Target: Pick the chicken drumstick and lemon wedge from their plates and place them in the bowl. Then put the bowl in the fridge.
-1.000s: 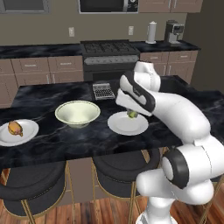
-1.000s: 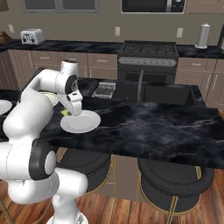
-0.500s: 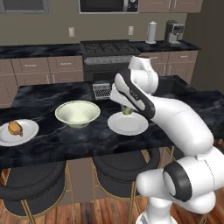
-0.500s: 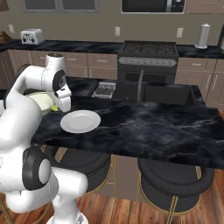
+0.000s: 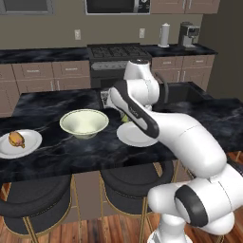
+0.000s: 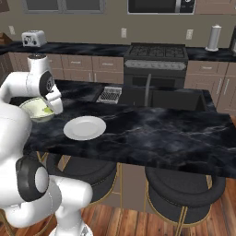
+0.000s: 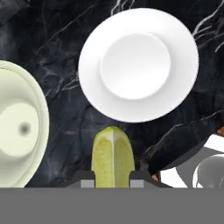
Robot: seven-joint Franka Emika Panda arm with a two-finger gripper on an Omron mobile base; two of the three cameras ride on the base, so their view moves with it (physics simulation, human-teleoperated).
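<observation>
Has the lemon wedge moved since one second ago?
Yes. The lemon wedge, held in the jaws, has left the plate and travelled toward the bowl.

A dark marbled island counter [image 5: 57, 152] stands over round black stools [image 6: 182, 193] on wood flooring [image 6: 129, 216]. Behind, brown cabinets [image 5: 42, 76] flank a steel range [image 5: 111, 59] (microwave [image 5: 118, 5] above).

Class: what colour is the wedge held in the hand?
Yellow-green; the lemon wedge shows best in the hand view.
</observation>
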